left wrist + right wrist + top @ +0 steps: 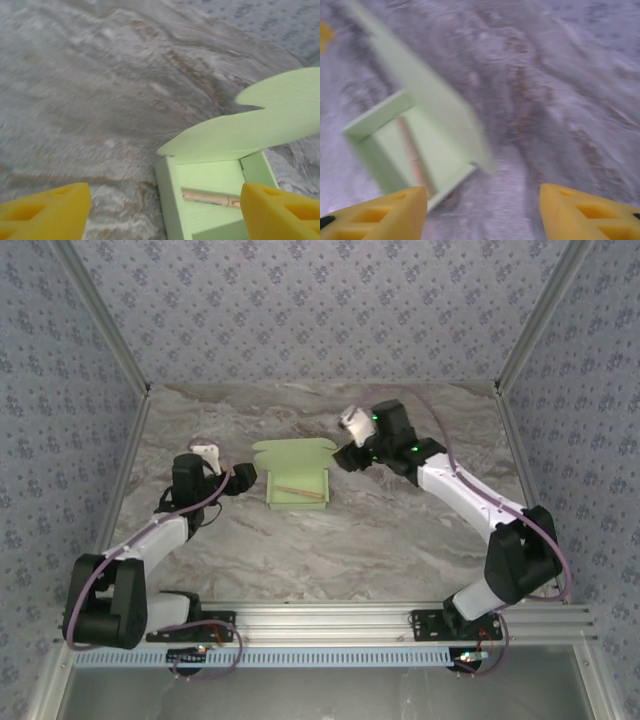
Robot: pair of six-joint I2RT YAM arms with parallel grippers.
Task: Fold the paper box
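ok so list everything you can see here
paper box: 1, pale green, mid table, lid flap up
wooden stick: 1, tan, inside the paper box
table: 1, grey marble pattern, under everything
walls: 3, blue-grey floral, around the table
rail: 1, silver, table's near edge
left arm: 1, black and white, left of box
right arm: 1, black and white, right of box
left gripper: 1, yellow, open beside box
right gripper: 1, yellow, open beside box

Our left arm (pixel 160 535) and right arm (pixel 460 490) wear white shells between black joints, with lilac cables (pixel 446 445) looping alongside. The left gripper (pixel 166 192) and right gripper (pixel 484 192) carry bright yellow wedge fingers (pixel 45 212) with recessed pockets.
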